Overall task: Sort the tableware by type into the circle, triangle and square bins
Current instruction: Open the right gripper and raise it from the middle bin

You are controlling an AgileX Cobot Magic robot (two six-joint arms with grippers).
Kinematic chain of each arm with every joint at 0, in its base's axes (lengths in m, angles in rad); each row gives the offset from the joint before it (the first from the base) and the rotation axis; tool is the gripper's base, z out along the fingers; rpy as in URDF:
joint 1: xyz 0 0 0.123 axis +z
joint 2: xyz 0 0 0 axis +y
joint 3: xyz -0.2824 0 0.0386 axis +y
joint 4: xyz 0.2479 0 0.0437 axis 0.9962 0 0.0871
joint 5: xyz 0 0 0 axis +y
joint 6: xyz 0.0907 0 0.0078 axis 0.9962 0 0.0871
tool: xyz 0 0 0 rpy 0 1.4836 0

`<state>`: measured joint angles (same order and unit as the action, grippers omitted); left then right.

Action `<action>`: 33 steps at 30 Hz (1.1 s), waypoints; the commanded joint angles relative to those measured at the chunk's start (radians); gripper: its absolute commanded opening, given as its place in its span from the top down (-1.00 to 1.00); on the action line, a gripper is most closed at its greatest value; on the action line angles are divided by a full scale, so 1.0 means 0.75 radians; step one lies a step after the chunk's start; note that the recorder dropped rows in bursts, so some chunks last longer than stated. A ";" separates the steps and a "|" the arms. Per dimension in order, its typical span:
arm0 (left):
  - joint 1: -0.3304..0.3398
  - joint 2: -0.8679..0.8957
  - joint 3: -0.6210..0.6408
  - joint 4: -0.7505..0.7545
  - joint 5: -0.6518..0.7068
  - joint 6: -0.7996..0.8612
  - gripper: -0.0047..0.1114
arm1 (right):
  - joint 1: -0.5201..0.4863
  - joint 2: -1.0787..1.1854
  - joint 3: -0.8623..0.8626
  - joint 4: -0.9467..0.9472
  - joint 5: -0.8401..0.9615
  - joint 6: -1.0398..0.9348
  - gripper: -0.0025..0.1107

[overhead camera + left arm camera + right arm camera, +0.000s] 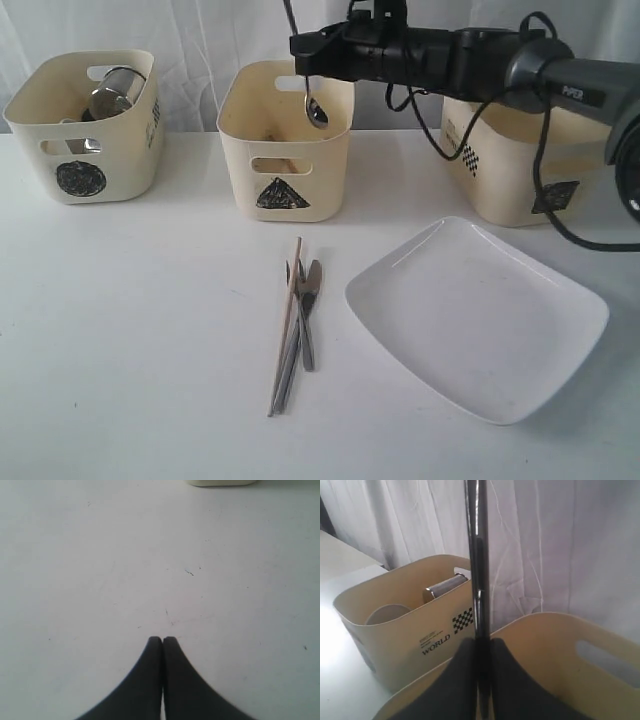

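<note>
The spoon (pixel 316 112) hangs bowl-down over the opening of the triangle bin (pixel 285 160); the right jaws are closed on its handle. The left jaws are pressed together, empty, above bare bench (pixel 130 330). The chopsticks (pixel 284 330) and the plate (pixel 480 320) lie apart in front, with free bench at the left.

The white table (pixel 150 400) carries three cream tubs along its far edge: the circle bin (pixel 60 125) at left, the triangle bin (pixel 285 135) in the middle and the square bin (pixel 500 170) at right. Nearer, at center, the chopsticks (pixel 285 330), knife (pixel 308 320) and fork (pixel 288 365) lie bundled together. The white plate (pixel 480 320) rests to their right, apart from them.
</note>
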<state>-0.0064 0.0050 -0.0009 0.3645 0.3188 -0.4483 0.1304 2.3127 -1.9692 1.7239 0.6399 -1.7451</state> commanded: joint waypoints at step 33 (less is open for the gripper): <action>-0.007 -0.007 0.001 0.003 0.018 0.000 0.90 | 0.151 -0.269 0.133 -1.669 0.661 1.955 0.96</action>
<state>-0.0064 0.0050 -0.0009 0.3645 0.3188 -0.4483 0.1930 2.1513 -1.9537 0.5791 1.0952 -0.3985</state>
